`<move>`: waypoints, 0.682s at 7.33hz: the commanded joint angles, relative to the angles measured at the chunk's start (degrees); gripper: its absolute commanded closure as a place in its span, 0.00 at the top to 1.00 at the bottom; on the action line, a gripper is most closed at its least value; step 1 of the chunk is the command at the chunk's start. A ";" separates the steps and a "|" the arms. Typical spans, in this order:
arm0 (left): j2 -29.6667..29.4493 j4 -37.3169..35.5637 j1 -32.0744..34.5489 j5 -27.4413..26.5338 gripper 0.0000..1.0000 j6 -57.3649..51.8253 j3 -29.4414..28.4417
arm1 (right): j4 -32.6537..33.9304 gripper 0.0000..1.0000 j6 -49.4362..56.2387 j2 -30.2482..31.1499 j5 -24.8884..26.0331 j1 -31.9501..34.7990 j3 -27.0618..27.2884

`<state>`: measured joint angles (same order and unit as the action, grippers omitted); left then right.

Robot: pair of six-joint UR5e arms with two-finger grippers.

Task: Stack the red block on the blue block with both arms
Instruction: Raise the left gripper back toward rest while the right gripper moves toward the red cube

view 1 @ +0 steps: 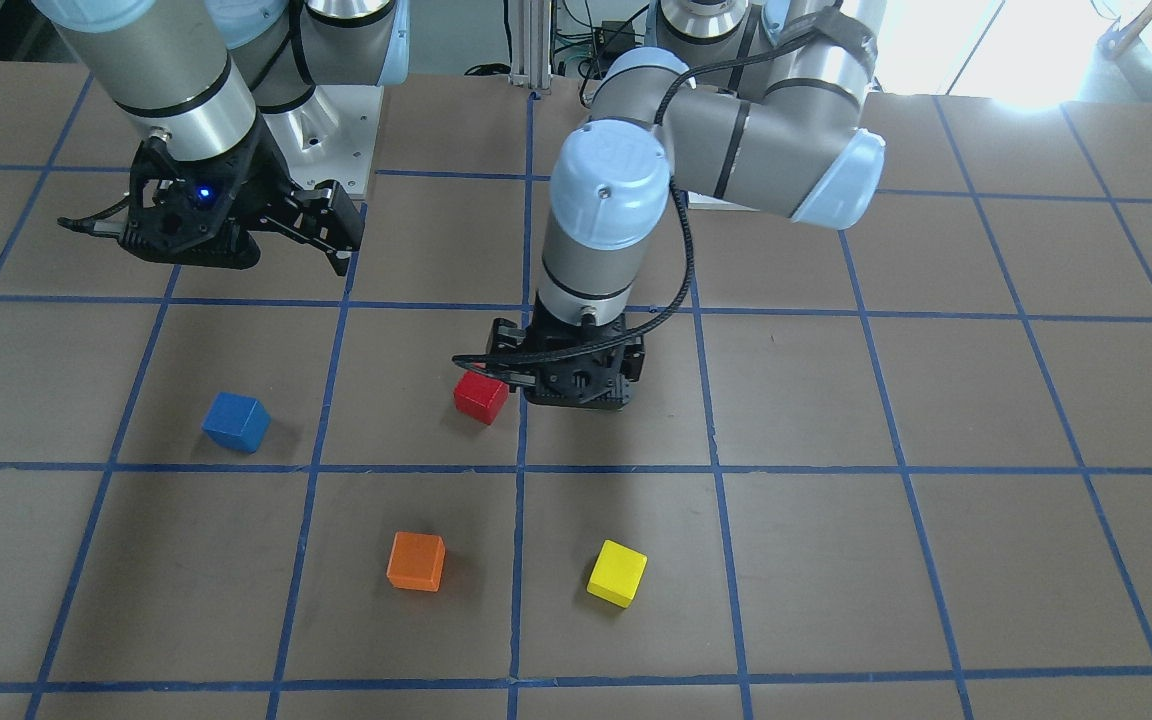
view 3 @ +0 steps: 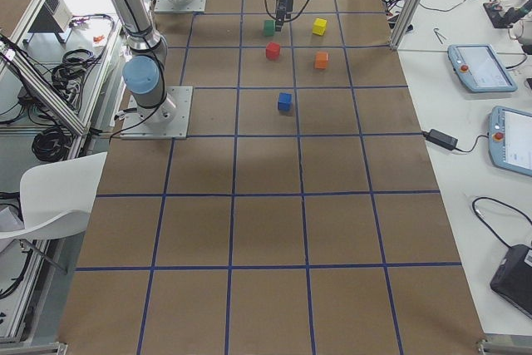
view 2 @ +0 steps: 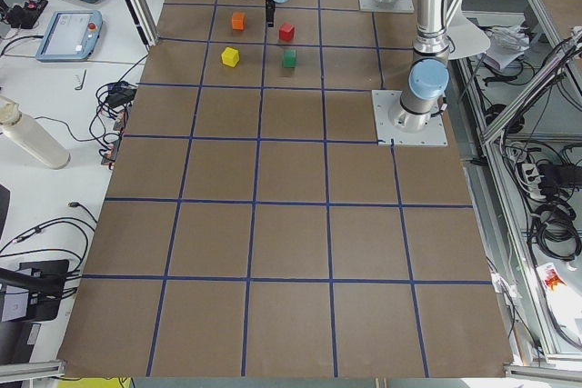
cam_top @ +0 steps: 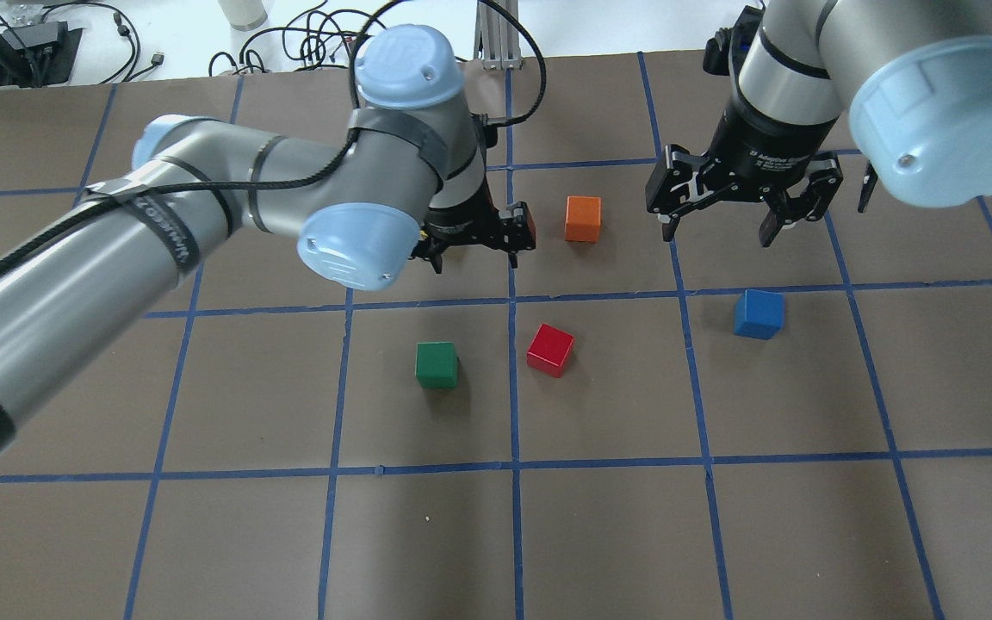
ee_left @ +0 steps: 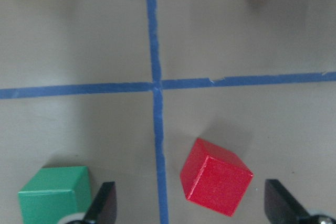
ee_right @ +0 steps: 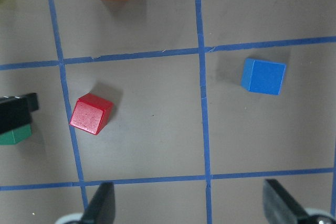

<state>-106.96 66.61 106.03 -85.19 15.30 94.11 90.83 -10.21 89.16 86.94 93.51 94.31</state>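
The left gripper (cam_top: 474, 251) is held wide open above the table (cam_top: 203, 534), and nothing is gripped by it. In its wrist view the red block (ee_left: 216, 177) is seen below, between the two fingertips (ee_left: 105, 205), resting flat on the table and turned askew to the tape lines (cam_top: 513, 413). One green cube (ee_left: 55, 190) is seen just across the nearest tape line from the red block, by the other fingertip.

The right gripper (cam_top: 724, 228) is likewise spread wide and kept empty, raised over the table. The blue block (ee_right: 263, 76) is shown beneath it in the wrist view, towards one side and touched by nothing.

Five cubes are counted in all, one of each colour: red, blue, green, orange and yellow. The red and blue blocks are set well apart in neighbouring squares of the grid, so nothing is stacked. The orange cube (view 1: 416, 561) and the yellow cube (view 1: 617, 573) are placed in the next row of squares, on the side away from the robot, near each other with a tape line between them.

Two arms are counted: the left arm (cam_top: 117, 250) is stretched across towards the table's middle, and the right arm (cam_top: 806, 77) is bent down on its own side.
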 commanded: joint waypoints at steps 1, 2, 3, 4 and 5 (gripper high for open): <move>6.21 5.78 -8.00 -3.28 1.00 -6.75 -0.15 | 1.44 1.00 -5.78 -0.12 -0.02 2.37 3.67; 8.93 8.95 -10.82 -4.10 1.00 -10.00 -0.59 | 5.11 1.00 -7.61 -0.21 -0.11 3.69 7.08; 10.87 12.72 -13.72 -4.02 1.00 -12.21 -1.29 | 10.71 1.00 -13.03 -0.30 0.07 5.35 11.64; 12.98 13.54 -15.75 -4.02 1.00 -18.23 -1.12 | 18.16 1.00 -16.47 -1.26 -0.11 6.59 15.25; 14.13 13.64 -16.90 -3.84 1.00 -20.29 -0.86 | 21.20 1.00 -20.16 -3.18 -0.02 8.86 16.68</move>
<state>-94.77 79.26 91.19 -89.10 -1.05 93.11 106.33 -25.63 87.79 86.90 99.95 107.94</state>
